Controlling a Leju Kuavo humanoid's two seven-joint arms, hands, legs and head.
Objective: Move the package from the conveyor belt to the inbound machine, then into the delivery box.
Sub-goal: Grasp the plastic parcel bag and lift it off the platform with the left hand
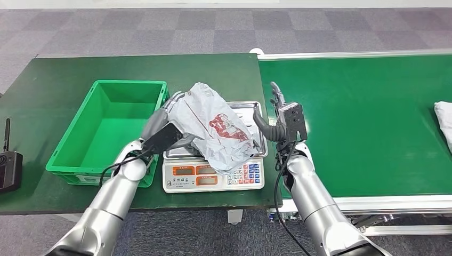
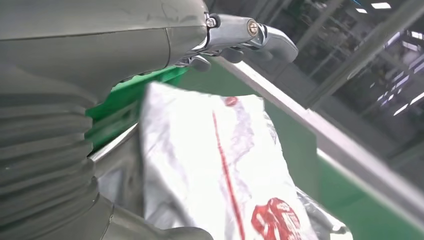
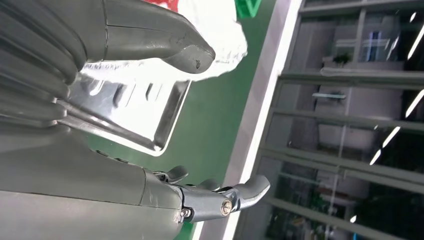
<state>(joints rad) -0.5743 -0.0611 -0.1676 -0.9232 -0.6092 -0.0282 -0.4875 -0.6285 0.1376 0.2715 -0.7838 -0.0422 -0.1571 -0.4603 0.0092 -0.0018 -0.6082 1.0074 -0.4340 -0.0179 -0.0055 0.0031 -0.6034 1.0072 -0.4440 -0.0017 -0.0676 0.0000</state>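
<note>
The scale stood between the green crate and the conveyor belt, almost touching the crate's near corner. The package covered most of the scale's steel tray, with the left hand open beside it on the crate side. The right hand, fingers apart, stood just beside the scale on the belt side. Left of the scale, the crate's interior lay open. Another white package lay well right of the scale.
</note>
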